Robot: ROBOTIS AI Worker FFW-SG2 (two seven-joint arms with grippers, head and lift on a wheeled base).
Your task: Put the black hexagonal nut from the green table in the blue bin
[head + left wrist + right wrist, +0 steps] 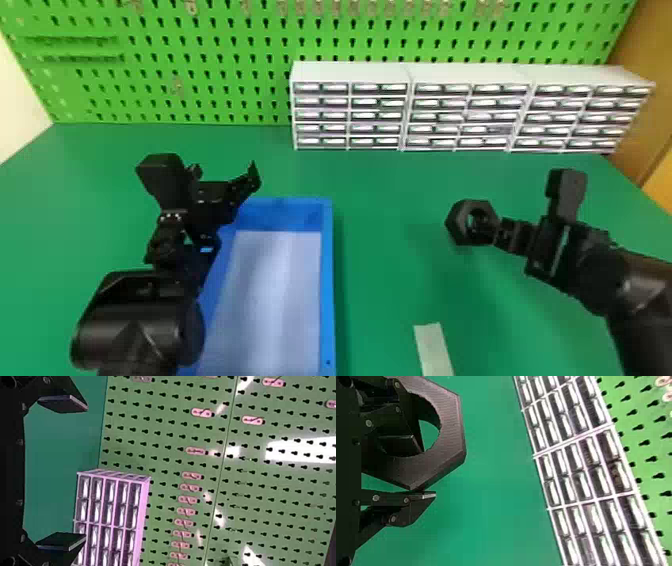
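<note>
Black plastic-looking, the one hexagonal nut (457, 225) is pinched in my right end effector (492, 230) (one finger inside its hole, one against its outer side), above the green surface (390, 280) and right of the single blue bin (327, 280). My left end effector (231, 220) is spread open by the bin. Three white drawer cabinets (350, 72) stand behind; one pale strip (432, 345) lies nearer.

The right gripper (489, 230) holds a black hexagonal nut (456, 225) over a green table (390, 280); the left gripper (235, 209) hangs near a blue bin (327, 285).
</note>
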